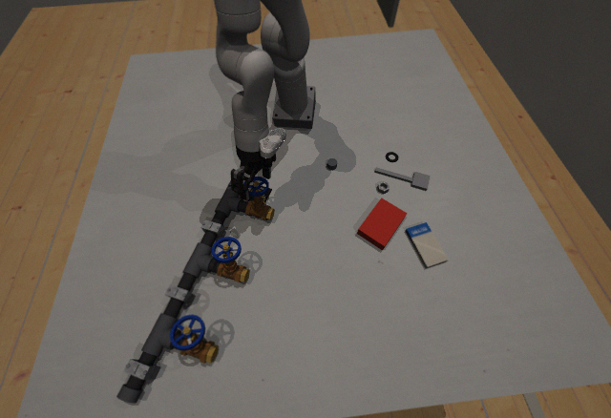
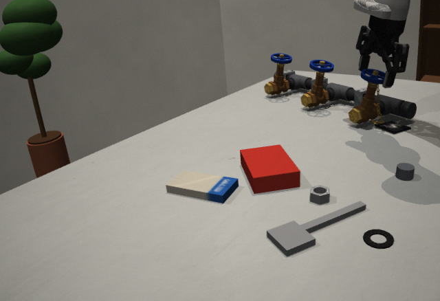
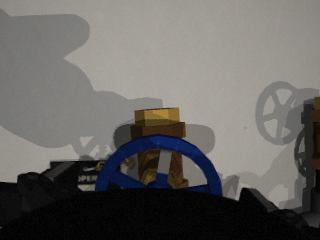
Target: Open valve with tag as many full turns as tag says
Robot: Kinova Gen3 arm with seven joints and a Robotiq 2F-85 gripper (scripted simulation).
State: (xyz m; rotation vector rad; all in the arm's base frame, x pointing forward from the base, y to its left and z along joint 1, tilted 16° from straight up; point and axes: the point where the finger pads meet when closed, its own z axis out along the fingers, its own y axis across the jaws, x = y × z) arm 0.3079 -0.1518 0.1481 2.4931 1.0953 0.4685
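Observation:
Three brass valves with blue handwheels stand along a dark grey pipe (image 1: 190, 275). The valve nearest the arm's base (image 1: 257, 199) has a black tag (image 2: 392, 126) on a gold chain lying beside it; in the wrist view the tag (image 3: 75, 174) shows the word OPEN, mostly hidden. My gripper (image 1: 250, 182) is open and hangs right over that valve's handwheel (image 2: 372, 75), with a finger on either side of the rim. The handwheel fills the lower middle of the wrist view (image 3: 158, 167). The middle valve (image 1: 228, 256) and the far valve (image 1: 190, 336) stand apart from me.
To the right lie a red box (image 1: 382, 222), a white and blue box (image 1: 426, 243), a grey paddle-shaped tool (image 1: 403, 177), a hex nut (image 1: 385, 185), a black washer (image 1: 391, 153) and a small grey cylinder (image 1: 331, 162). The arm's base (image 1: 294, 108) stands behind the pipe.

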